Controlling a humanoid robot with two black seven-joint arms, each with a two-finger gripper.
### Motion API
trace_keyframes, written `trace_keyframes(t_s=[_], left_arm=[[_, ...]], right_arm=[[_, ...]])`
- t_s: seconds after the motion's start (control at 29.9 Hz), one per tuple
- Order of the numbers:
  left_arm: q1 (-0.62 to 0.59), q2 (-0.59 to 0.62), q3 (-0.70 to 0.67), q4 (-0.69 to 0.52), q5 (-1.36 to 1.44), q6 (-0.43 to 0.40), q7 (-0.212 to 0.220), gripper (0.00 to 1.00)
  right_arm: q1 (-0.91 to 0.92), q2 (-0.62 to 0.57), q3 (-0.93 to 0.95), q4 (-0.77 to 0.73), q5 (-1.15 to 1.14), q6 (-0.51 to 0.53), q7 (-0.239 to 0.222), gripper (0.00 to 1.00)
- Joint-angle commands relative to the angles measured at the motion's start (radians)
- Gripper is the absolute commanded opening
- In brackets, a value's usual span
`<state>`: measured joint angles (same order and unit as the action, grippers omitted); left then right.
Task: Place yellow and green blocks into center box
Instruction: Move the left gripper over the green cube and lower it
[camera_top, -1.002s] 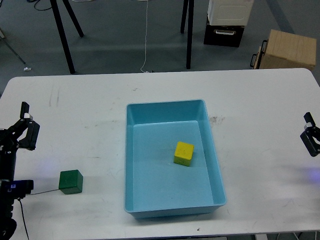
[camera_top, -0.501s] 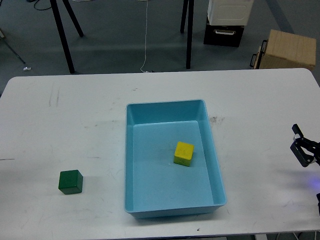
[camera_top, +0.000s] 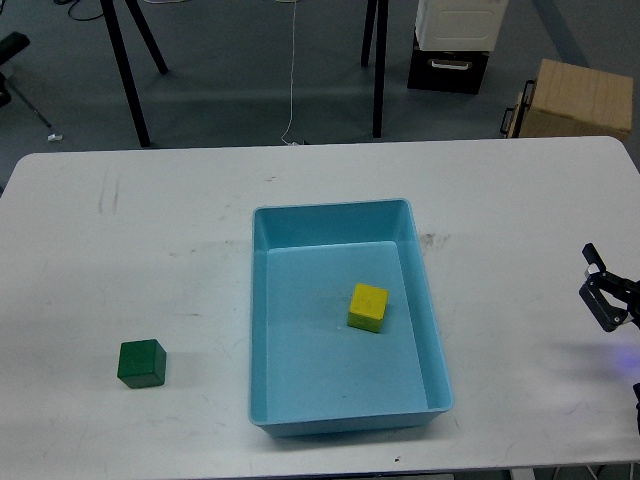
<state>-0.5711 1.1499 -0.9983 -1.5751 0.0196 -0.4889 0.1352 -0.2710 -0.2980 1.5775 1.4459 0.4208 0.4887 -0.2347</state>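
A yellow block (camera_top: 368, 306) lies inside the light-blue box (camera_top: 262, 300) at the middle of the white table, right of the box's centre. A green block (camera_top: 141, 362) sits on the table at the front left, well apart from the box. My right gripper (camera_top: 598, 282) hovers low at the table's right edge, fingers apart and empty, far from both blocks. My left gripper is out of view; only a small dark shape (camera_top: 10, 46) shows at the top-left edge, and I cannot tell what it is.
The white table (camera_top: 150, 230) carries only the box and the green block. Beyond its far edge stand black stand legs (camera_top: 125, 70), a wooden crate (camera_top: 580, 98) and a black-and-white case (camera_top: 455, 45) on the floor.
My left arm, at the left edge a second ago, has left the view. My right gripper moved a little left and down. The blocks and box have not moved.
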Motion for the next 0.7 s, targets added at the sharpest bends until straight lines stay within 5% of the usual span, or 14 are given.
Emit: trace_keyframes(t_s=[0.0, 0.37, 0.67], left_arm=[[-0.258, 0.025, 0.304, -0.008, 0.129, 0.0, 0.001, 1.0], [-0.87, -0.103, 1.117, -0.006, 0.399, 0.0, 0.003, 1.0], [-1.277, -0.393, 1.754, -0.005, 0.465, 0.0, 0.02, 1.0]], right_arm=[[0.003, 0.022, -0.001, 0.013, -0.002, 0.0, 0.002, 0.99], [-0.007, 0.059, -0.005, 0.019, -0.004, 0.0, 0.002, 0.99], [-0.008, 0.082, -0.019, 0.018, -0.01, 0.0, 0.002, 0.99]])
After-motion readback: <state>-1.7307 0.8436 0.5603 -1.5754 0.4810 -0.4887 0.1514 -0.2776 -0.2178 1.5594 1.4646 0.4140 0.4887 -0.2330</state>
